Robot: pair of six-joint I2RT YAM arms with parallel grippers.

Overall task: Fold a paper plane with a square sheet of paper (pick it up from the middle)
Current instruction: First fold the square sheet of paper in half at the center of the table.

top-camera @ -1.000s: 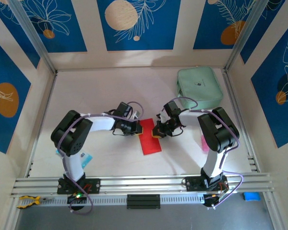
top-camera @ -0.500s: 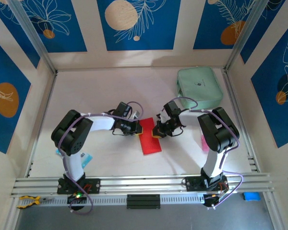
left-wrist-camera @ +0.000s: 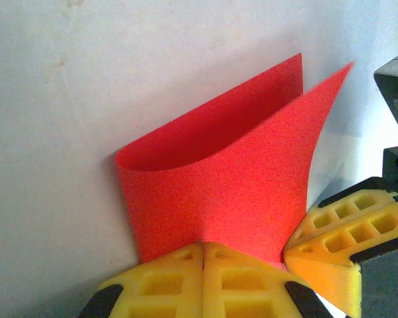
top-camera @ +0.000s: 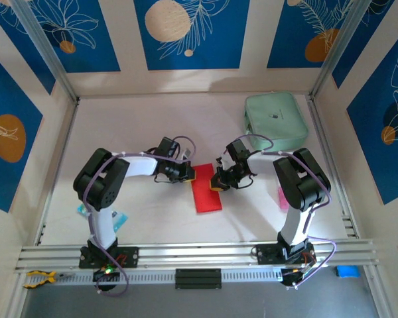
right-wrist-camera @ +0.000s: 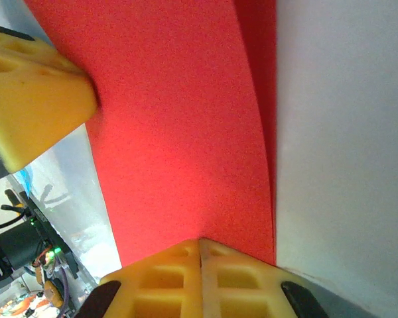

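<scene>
The square sheet of paper (top-camera: 205, 192) is bright red and lies mid-table, folded loosely over itself into a narrow strip. In the left wrist view the sheet (left-wrist-camera: 225, 179) curls up as two layers with an open loop at the fold. My left gripper (top-camera: 191, 175) is shut on its far left edge, and the yellow fingertips (left-wrist-camera: 186, 265) meet at the paper. My right gripper (top-camera: 216, 180) is shut on the far right edge, where the sheet (right-wrist-camera: 179, 132) runs out from its closed tips (right-wrist-camera: 186, 255). The paper plane is not finished yet.
A mint-green pouch (top-camera: 275, 118) lies at the back right. A small blue-and-white packet (top-camera: 117, 218) sits by the left arm's base, and a pink item (top-camera: 280, 197) is beside the right arm. Aluminium rails (top-camera: 199, 252) cross the near edge.
The left arm's wrist has shifted slightly toward the far side and left, and its elbow toward the far side and right. The red sheet's near end has moved a little left. The right arm has held still.
</scene>
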